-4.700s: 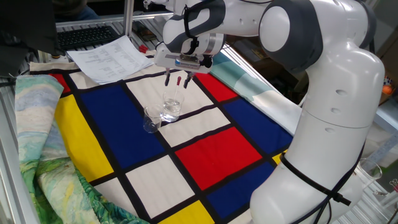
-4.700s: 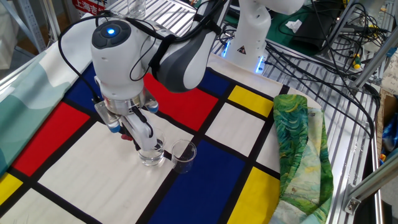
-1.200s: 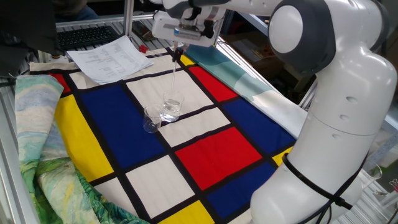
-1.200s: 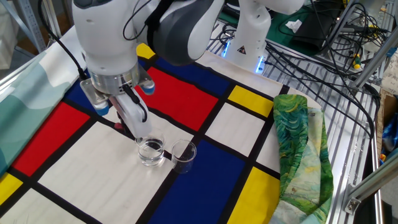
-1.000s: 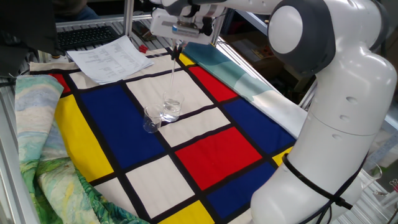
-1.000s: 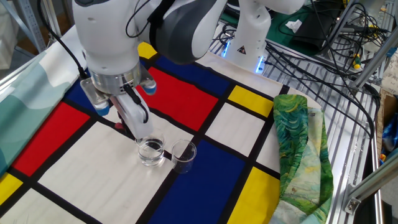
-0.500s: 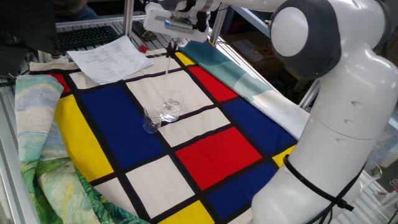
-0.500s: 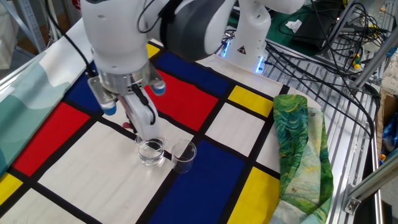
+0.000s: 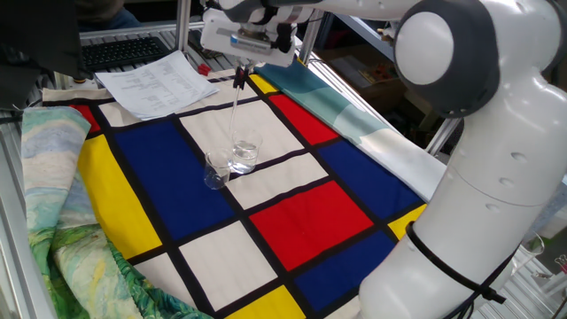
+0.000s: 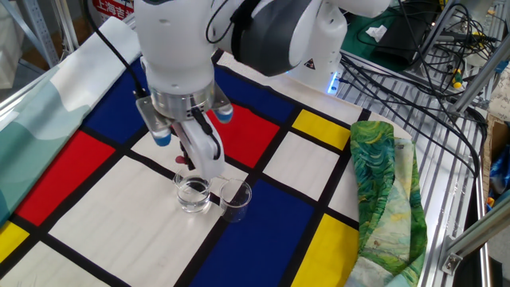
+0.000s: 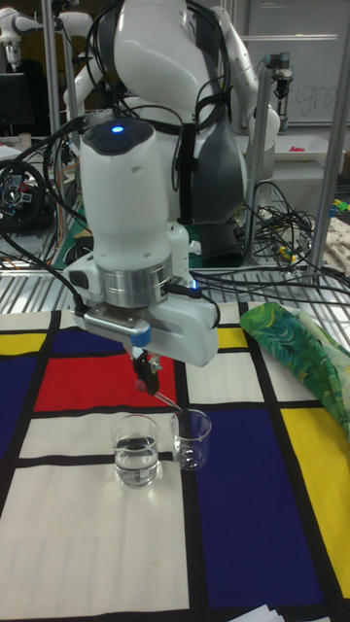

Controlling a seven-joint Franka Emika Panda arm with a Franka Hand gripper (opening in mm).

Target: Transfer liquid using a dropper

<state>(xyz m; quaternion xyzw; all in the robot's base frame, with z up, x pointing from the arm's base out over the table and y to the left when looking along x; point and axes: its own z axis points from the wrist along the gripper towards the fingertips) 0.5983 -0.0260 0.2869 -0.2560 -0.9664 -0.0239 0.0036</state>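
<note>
While the arm hangs high over the checkered cloth (image 9: 301,221), the gripper (image 9: 241,67) has its fingers pinched together on the red bulb end of the dropper (image 9: 235,111), w/ the clear tube pointing down. From the tall fixed view the gripper (image 11: 147,370) sits just above two glass beakers, and the dropper (image 11: 167,400) slants down toward the smaller beaker (image 11: 192,438); its tip looks to be right at that beaker's rim, but I can't tell if it's inside. The bigger beaker (image 11: 135,449) stands just beside it, on a white square, and holds the liquid (image 11: 135,454), clear and filling it a bit over halfway.

In another fixed view the gripper (image 10: 185,162) is in plain sight, and the tube shows as a thin clear line running down toward the beakers. Both beakers stand upright, close together but prob. not touching: the one w/ liquid (image 10: 194,194) on white, the small one (image 10: 235,199) on the black line at the edge of a blue square.

A sheet of printed paper (image 9: 155,81) lies at the far corner of the cloth, and a green patterned fabric (image 10: 381,199) is bunched up along one side.
</note>
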